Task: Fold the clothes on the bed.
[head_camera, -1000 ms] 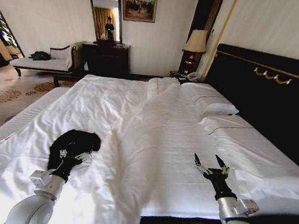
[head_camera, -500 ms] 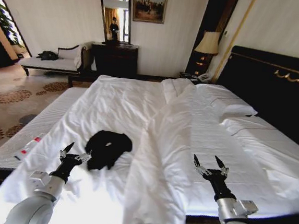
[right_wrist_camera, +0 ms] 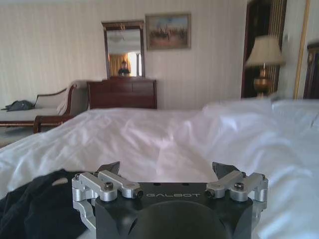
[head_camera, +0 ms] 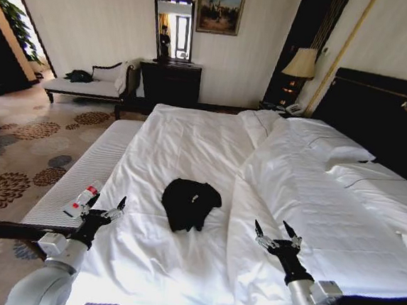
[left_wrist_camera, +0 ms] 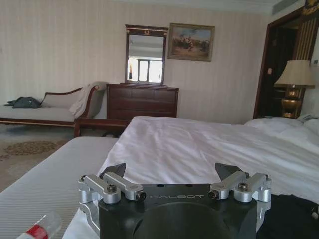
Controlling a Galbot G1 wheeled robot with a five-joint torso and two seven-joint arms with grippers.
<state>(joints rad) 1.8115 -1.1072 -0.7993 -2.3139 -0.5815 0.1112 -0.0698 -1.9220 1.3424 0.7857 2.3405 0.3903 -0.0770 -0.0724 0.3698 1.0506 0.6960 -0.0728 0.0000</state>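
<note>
The clothes (head_camera: 189,203), a black T-shirt, lie crumpled in a heap on the white sheets of the bed (head_camera: 190,137), near the middle of its near half. My left gripper (head_camera: 106,208) hovers open over the bed's left edge, to the left of the heap and apart from it. My right gripper (head_camera: 278,231) is open over the bunched white duvet (head_camera: 306,197), to the right of the heap. A black edge of the clothes (left_wrist_camera: 294,216) shows beside the left gripper (left_wrist_camera: 172,172). In the right wrist view the clothes (right_wrist_camera: 35,206) lie beside the right gripper (right_wrist_camera: 167,170).
A narrow white bench (head_camera: 91,178) runs along the bed's left side with a small red-and-white bottle (head_camera: 82,199) on it. The dark headboard (head_camera: 385,111) and pillows (head_camera: 335,150) are at right. A dresser (head_camera: 170,82), chaise (head_camera: 88,85) and lamp (head_camera: 300,65) stand by the far wall.
The whole head view has shifted, so the camera has moved: the clothes now sit nearer the picture's centre. The left gripper, over the clothes a second ago, is now left of them.
</note>
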